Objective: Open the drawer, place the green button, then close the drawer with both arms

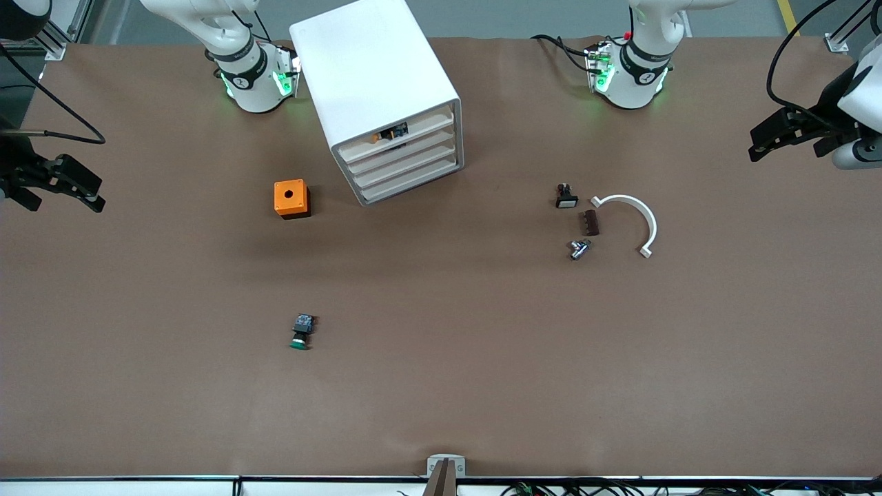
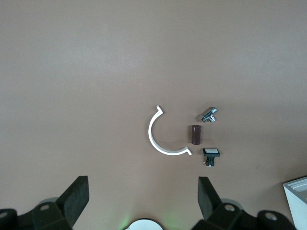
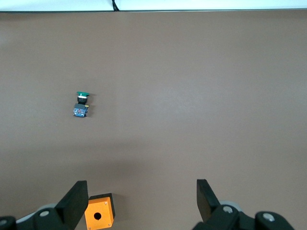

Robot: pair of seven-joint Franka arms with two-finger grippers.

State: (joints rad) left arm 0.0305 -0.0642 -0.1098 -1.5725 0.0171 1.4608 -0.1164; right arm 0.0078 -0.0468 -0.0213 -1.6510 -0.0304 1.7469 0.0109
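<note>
The white cabinet [image 1: 377, 83] stands on the table between the arm bases, with four stacked drawers [image 1: 408, 164] facing the front camera, all pushed in. The topmost shows orange and black parts [image 1: 391, 133]. The button [image 1: 301, 331], green cap and black body with a blue part, lies on its side much nearer the front camera; it also shows in the right wrist view [image 3: 81, 105]. My right gripper [image 1: 93, 193] [image 3: 139, 199] is open and empty, high over the right arm's end of the table. My left gripper [image 1: 763, 143] [image 2: 143, 196] is open and empty over the left arm's end.
An orange box with a hole [image 1: 291, 198] [image 3: 99, 212] sits beside the cabinet. Toward the left arm's end lie a black switch with white face [image 1: 566, 196] [image 2: 211, 154], a brown piece [image 1: 591, 222], a small metal part [image 1: 579, 249] and a white half-ring [image 1: 630, 213] [image 2: 160, 139].
</note>
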